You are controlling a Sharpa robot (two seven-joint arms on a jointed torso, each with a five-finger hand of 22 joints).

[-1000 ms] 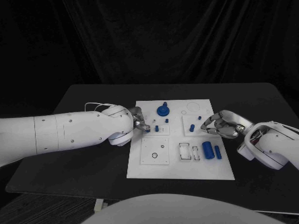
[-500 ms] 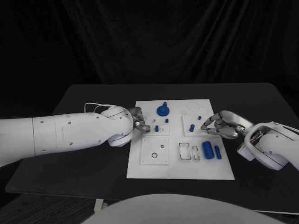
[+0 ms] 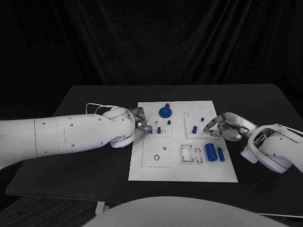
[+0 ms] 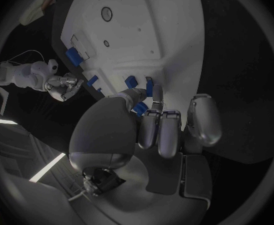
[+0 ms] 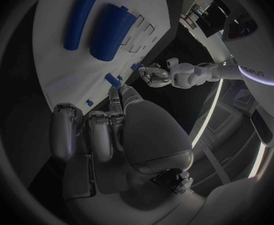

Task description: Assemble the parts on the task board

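Left hand sits at the left edge of the task board, fingers curled in toward a small blue peg standing near that edge. In the left wrist view a fingertip is touching or just beside a peg; can't tell if it's actually pinched, so hold state unknown

Right hand is over the board's right side, fingers curled, close to another small peg. No part visibly in it, but can't confirm open or closed on something

Loose parts on the board: two blue cylinders lying side by side near the right edge, next to the rectangular slots. Blue round part with a stem stands at the far end

Judgement: step in hand looks like seating or picking a peg on the left side. To do it well:
- keep the peg upright, align over the hole before pressing
- push straight down, no side load, board may slide
- keep the right hand clear of the standing pegs, they look easy to knock over
- cylinders will likely roll if nudged, approach from above
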